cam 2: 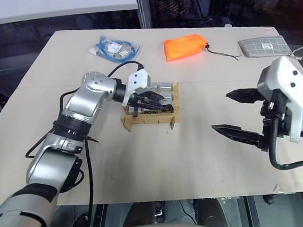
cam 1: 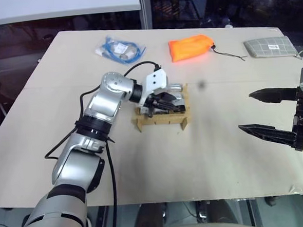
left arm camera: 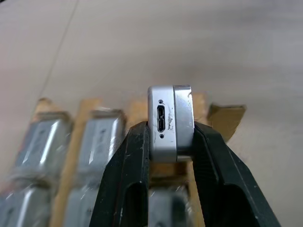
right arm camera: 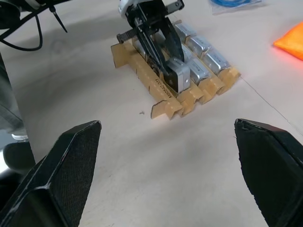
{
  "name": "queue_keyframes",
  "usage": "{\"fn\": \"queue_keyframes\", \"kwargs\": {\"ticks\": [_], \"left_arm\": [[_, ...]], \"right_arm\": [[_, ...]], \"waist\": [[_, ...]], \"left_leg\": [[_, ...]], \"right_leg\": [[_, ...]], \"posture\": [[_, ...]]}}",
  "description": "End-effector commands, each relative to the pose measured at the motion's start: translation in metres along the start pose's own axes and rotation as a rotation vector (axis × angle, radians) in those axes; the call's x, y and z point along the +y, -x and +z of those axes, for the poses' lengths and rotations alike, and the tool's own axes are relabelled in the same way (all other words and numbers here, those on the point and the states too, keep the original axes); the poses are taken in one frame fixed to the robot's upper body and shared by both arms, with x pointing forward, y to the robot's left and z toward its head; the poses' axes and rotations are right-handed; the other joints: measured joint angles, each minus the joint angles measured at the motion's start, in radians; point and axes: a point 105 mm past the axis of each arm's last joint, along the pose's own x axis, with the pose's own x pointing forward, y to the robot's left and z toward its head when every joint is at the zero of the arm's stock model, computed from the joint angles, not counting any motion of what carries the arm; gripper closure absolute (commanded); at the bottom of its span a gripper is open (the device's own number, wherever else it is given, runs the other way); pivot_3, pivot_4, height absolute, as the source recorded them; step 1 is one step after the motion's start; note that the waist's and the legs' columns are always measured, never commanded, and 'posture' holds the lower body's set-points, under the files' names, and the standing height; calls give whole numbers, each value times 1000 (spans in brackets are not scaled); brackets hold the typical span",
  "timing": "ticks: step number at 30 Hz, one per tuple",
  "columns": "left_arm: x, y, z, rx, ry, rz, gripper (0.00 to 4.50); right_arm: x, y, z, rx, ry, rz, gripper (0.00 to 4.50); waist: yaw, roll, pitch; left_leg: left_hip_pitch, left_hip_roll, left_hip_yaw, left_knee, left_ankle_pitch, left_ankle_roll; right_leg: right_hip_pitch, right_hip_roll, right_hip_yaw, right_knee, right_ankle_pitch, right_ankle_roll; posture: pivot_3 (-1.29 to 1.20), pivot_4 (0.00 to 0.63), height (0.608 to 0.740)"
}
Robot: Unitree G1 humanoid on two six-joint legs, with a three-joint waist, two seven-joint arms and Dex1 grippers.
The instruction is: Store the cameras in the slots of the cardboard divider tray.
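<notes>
The brown cardboard divider tray (cam 1: 162, 122) stands mid-table, with several silver-grey cameras (right arm camera: 203, 47) lying in its slots. My left gripper (cam 1: 176, 106) reaches over the tray from the left and is shut on one more camera (left arm camera: 169, 123), its port end facing the wrist camera. That camera (right arm camera: 177, 78) sits at a slot on the tray's right side, its lower edge level with the cardboard strips. How deep it sits I cannot tell. My right gripper (cam 1: 245, 111) hovers open and holding nothing over bare table, well to the right of the tray.
At the back of the table lie an orange fabric bag (cam 1: 190, 48), a bagged blue cable (cam 1: 120, 49) and a grey checked pouch (cam 1: 270, 47) at the far right corner. Bare tabletop lies between the tray and my right gripper and along the near edge.
</notes>
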Motion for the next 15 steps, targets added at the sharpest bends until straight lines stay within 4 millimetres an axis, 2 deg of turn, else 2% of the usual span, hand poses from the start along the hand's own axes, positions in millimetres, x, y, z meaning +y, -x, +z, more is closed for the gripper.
{"fn": "queue_keyframes", "kwargs": {"ticks": [1,6,15], "left_arm": [[2,6,4,28,-51,-7,3574],[1,11,-7,96,-71,-23,3574],[11,7,-6,87,-82,49,3574]], "right_arm": [[2,4,9,-33,46,-22,18],[3,2,11,-35,49,-23,18],[3,0,12,-34,50,-16,18]], "waist": [[0,0,0],[0,0,0],[-1,0,0]], "left_leg": [[0,0,0,0,0,0],[0,0,0,0,0,0],[0,0,0,0,0,0]], "right_leg": [[0,0,0,0,0,0],[0,0,0,0,0,0],[0,1,0,1,0,0]], "posture": [[0,150,740],[0,150,740],[0,150,740]]}}
